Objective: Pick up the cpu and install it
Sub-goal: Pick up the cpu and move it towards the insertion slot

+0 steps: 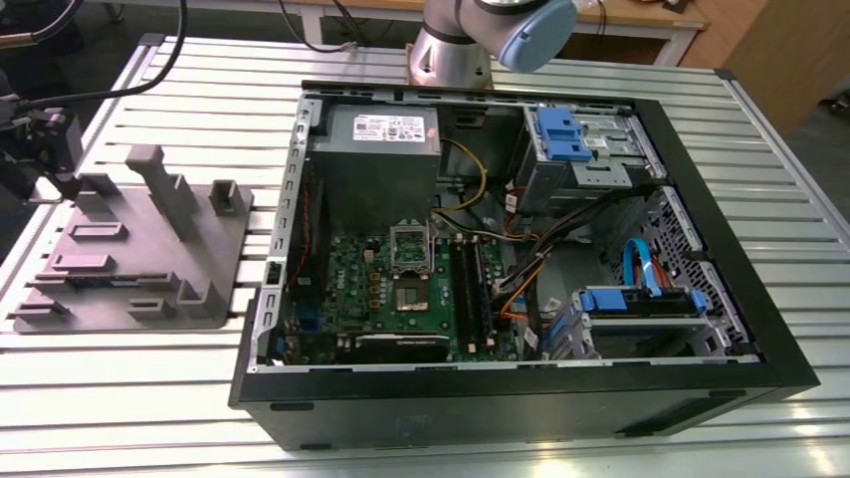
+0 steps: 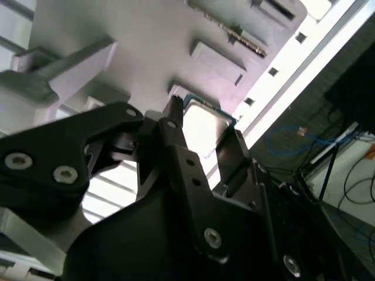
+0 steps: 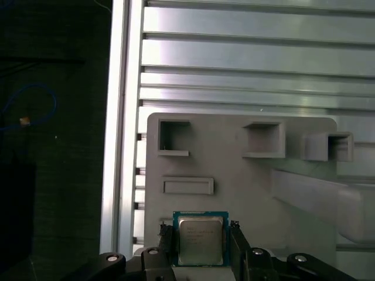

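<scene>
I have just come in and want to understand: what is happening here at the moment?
A single robot arm has its gripper at the cpu, which is held above the grey fixture plate. The open computer case stands to the plate's right in the exterior view.

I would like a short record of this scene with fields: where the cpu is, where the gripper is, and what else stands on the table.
cpu: between the gripper's fingers, above the grey fixture plate, metal top up
gripper: holding the cpu
computer case: open, on the exterior view's right of the plate
motherboard: inside the case
table: slatted metal, carries the plate and the case
</scene>
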You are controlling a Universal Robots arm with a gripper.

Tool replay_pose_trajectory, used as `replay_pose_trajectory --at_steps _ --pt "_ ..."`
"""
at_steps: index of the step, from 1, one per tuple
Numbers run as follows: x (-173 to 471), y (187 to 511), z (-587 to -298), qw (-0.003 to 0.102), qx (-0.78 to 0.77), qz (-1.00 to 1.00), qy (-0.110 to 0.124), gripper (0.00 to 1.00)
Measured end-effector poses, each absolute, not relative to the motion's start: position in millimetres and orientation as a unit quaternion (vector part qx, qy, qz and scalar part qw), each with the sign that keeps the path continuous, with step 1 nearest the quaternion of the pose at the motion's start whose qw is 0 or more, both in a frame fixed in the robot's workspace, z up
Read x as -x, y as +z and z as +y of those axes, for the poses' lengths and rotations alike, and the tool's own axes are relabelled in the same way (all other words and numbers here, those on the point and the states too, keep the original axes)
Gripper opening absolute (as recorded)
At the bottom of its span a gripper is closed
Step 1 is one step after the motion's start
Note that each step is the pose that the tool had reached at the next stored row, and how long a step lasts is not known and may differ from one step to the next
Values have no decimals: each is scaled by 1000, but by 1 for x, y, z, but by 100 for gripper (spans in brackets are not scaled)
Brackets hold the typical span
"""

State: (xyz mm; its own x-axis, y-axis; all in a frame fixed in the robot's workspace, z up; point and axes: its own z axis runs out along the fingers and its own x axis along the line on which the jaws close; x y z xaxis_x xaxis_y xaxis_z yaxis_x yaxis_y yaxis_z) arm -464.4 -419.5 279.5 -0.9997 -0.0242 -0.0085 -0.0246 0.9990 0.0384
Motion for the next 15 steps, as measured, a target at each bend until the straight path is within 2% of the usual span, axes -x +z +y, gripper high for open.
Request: replay_pose_trajectory --at_steps 15 --pt "463 282 -420 2 12 1000 18 47"
